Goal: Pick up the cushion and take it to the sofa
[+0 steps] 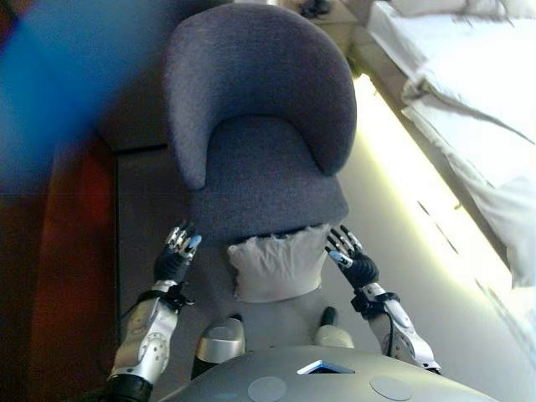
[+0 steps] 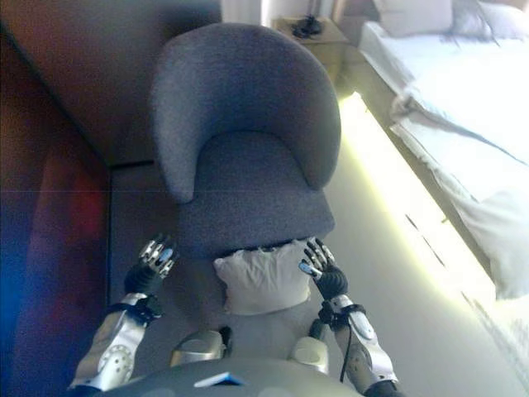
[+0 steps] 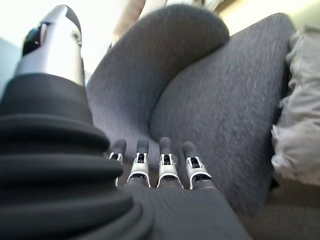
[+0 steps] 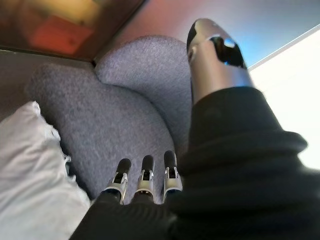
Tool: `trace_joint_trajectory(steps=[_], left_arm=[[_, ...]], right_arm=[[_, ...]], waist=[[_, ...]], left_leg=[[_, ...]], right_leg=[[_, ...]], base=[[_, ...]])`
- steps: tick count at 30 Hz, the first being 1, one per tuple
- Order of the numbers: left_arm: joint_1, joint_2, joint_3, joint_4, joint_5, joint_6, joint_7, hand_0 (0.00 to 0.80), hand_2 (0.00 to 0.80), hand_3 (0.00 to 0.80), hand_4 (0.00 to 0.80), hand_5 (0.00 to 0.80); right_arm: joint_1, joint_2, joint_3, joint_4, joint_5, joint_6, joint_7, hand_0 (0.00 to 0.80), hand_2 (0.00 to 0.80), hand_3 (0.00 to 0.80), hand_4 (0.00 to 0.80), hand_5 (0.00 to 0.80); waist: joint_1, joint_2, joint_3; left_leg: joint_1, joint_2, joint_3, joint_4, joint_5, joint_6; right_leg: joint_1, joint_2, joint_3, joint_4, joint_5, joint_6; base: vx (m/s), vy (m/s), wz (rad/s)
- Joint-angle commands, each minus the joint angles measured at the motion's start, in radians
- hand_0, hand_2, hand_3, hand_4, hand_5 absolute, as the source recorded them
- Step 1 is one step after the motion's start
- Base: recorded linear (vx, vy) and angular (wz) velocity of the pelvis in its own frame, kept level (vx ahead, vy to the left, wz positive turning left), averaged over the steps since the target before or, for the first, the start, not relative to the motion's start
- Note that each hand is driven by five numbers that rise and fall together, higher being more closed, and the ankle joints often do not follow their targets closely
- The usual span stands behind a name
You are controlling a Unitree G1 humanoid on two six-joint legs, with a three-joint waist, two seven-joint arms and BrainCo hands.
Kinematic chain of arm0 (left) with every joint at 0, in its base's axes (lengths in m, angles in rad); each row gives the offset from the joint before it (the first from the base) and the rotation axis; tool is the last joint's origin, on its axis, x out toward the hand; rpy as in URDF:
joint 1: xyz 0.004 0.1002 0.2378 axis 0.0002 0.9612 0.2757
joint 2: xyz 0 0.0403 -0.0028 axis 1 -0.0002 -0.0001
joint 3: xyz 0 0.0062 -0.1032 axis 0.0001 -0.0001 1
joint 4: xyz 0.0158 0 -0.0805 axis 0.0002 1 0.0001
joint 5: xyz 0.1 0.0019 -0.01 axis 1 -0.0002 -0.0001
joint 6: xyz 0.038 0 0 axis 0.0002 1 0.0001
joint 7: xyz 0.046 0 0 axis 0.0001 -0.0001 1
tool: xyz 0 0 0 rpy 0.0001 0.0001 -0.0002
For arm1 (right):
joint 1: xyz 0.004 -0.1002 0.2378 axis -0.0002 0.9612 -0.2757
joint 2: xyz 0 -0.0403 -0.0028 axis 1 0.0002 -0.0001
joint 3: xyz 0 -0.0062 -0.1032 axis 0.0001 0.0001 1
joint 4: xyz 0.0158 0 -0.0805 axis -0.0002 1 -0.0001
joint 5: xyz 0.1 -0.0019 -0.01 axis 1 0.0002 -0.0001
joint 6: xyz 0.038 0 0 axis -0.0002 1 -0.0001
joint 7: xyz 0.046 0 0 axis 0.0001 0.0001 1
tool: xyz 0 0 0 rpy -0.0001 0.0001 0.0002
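One pale cushion lies on the grey floor, leaning against the front edge of one grey upholstered armchair. The armchair's seat holds nothing; its curved back wraps round both sides of the seat.

Two hands flank the cushion. The left hand hovers off the armchair's front left corner, apart from the cushion, fingers straight and relaxed, holding nothing; the left wrist view shows them stretched out in a row towards the chair's side. The right hand is just beside the cushion's right edge, near the armchair's front right corner, fingers likewise extended and empty; whether it touches the fabric cannot be told.

To the right of the armchair runs a bright lit strip along the base of one bed with white bedding. Behind the armchair, at its far right, stands one small bedside table with a dark object on it, too small to tell. To the armchair's left, a dark reddish-brown panel borders the floor.
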Motion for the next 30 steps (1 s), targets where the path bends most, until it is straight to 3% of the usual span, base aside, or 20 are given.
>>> trace_joint_trajectory(steps=[1,6,9,11,13,16,17,21,23,24,26,27,30], left_arm=[[-0.014,-0.004,0.07,-0.088,-0.006,-0.024,-0.038,0.0,0.0,0.0,0.0,0.0],[-0.014,0.012,0.102,-0.102,-0.012,0.011,-0.051,0.0,0.0,0.0,0.0,0.0],[-0.012,0.017,0.113,-0.105,-0.02,0.015,-0.045,0.0,0.0,0.0,0.0,0.0],[-0.009,0.02,0.126,-0.111,-0.033,0.008,-0.019,0.0,0.0,0.0,0.0,0.0],[-0.016,0.018,0.128,-0.112,-0.053,-0.01,0.013,0.0,0.0,0.0,0.0,0.0],[-0.034,-0.002,0.108,-0.115,-0.104,0.004,0.03,0.0,0.0,0.0,0.0,0.0],[-0.035,-0.011,0.102,-0.115,-0.106,0.009,0.026,0.0,0.0,0.0,0.0,0.0],[-0.052,-0.055,0.037,-0.109,-0.073,0.029,-0.002,0.0,0.0,0.0,0.0,0.0],[-0.051,-0.056,0.019,-0.108,-0.054,0.019,-0.023,0.0,0.0,0.0,0.0,0.0],[-0.045,-0.056,0.017,-0.111,-0.043,0.015,-0.035,0.0,0.0,0.0,0.0,0.0],[-0.044,-0.055,0.013,-0.116,-0.031,0.016,-0.039,0.0,0.0,0.0,0.0,0.0],[-0.048,-0.054,0.013,-0.113,-0.025,0.016,-0.049,0.0,0.0,0.0,0.0,0.0],[-0.057,-0.05,0.008,-0.088,0.013,0.006,-0.059,0.0,0.0,0.0,0.0,0.0]], right_arm=[[-0.034,-0.027,-0.022,-0.095,0.041,-0.017,0.034,0.0,0.0,0.0,0.0,0.0],[-0.018,-0.034,-0.019,-0.108,0.066,-0.01,0.027,0.0,0.0,0.0,0.0,0.0],[-0.017,-0.043,-0.009,-0.114,0.064,-0.004,0.033,0.0,0.0,0.0,0.0,0.0],[-0.026,-0.061,0.001,-0.123,0.049,0.029,0.046,0.0,0.0,0.0,0.0,0.0],[-0.046,-0.086,0.024,-0.123,0.037,0.065,0.051,0.0,0.0,0.0,0.0,0.0],[-0.066,-0.117,0.05,-0.133,0.031,0.077,0.04,0.0,0.0,0.0,0.0,0.0],[-0.063,-0.121,0.048,-0.137,0.038,0.075,0.04,0.0,0.0,0.0,0.0,0.0],[-0.025,-0.139,0.016,-0.151,0.039,0.013,0.01,0.0,0.0,0.0,0.0,0.0],[-0.01,-0.135,0.003,-0.141,0.044,-0.016,0.018,0.0,0.0,0.0,0.0,0.0],[0.0,-0.126,-0.003,-0.138,0.043,-0.028,0.025,0.0,0.0,0.0,0.0,0.0],[0.007,-0.104,-0.005,-0.133,0.035,-0.05,0.016,0.0,0.0,0.0,0.0,0.0],[0.004,-0.095,0.0,-0.128,0.037,-0.068,0.005,0.0,0.0,0.0,0.0,0.0],[-0.021,-0.067,0.02,-0.092,0.043,-0.117,-0.036,0.0,0.0,0.0,0.0,0.0]], waist=[[-0.004,0.026,0.011],[0.005,0.017,0.001],[-0.001,0.012,-0.005],[-0.004,0.012,-0.003],[-0.005,0.013,-0.004],[0.0,0.018,0.008],[0.0,0.016,0.012],[-0.039,0.028,0.024],[-0.051,0.045,0.027],[-0.055,0.062,0.025],[-0.048,0.083,0.024],[-0.04,0.088,0.025],[-0.031,0.097,0.014]], left_leg=[[0.013,-0.019,-0.053,0.091,-0.163,0.069],[0.009,0.013,-0.103,0.14,-0.208,0.052],[0.03,0.047,-0.14,0.136,-0.212,0.03],[0.052,0.097,-0.14,0.129,-0.201,0.013],[0.07,0.157,-0.132,0.114,-0.138,-0.01],[0.037,0.216,-0.148,0.135,0.045,-0.039],[0.022,0.22,-0.138,0.147,0.074,-0.039],[-0.064,0.24,0.051,0.221,0.114,-0.033],[-0.084,0.206,0.112,0.208,0.083,-0.033],[-0.078,0.174,0.154,0.15,0.068,-0.03],[-0.07,0.107,0.19,0.043,0.055,-0.02],[-0.077,0.087,0.193,0.002,0.069,-0.015],[-0.051,0.056,0.131,-0.055,0.075,0.014]], right_leg=[[-0.074,-0.118,0.07,-0.06,0.198,0.046],[-0.049,-0.12,0.119,-0.039,0.173,0.052],[-0.045,-0.073,0.171,-0.001,0.125,0.055],[-0.044,-0.046,0.168,0.052,0.062,0.055],[-0.038,-0.009,0.142,0.083,-0.003,0.049],[-0.014,0.051,0.103,0.109,-0.063,-0.003],[-0.004,0.058,0.081,0.106,-0.072,-0.017],[0.023,0.078,-0.031,0.1,-0.104,-0.069],[0.028,0.078,-0.067,0.108,-0.112,-0.069],[0.031,0.081,-0.087,0.117,-0.118,-0.064],[0.041,0.082,-0.108,0.125,-0.123,-0.053],[0.047,0.082,-0.115,0.128,-0.124,-0.048],[0.043,0.077,-0.115,0.163,-0.135,-0.047]], base=[[0.264,-0.193,0.42],[0.253,-0.26,0.3],[0.25,-0.374,0.47],[0.186,-0.428,0.41],[0.128,-0.39,0.21],[0.062,-0.315,0.2],[0.008,-0.281,0.39],[-0.056,-0.196,0.86],[-0.027,-0.036,1.5],[0.023,0.042,0.82],[0.054,0.082,0.58],[0.048,0.085,0.8],[0.04,0.108,0.41]])
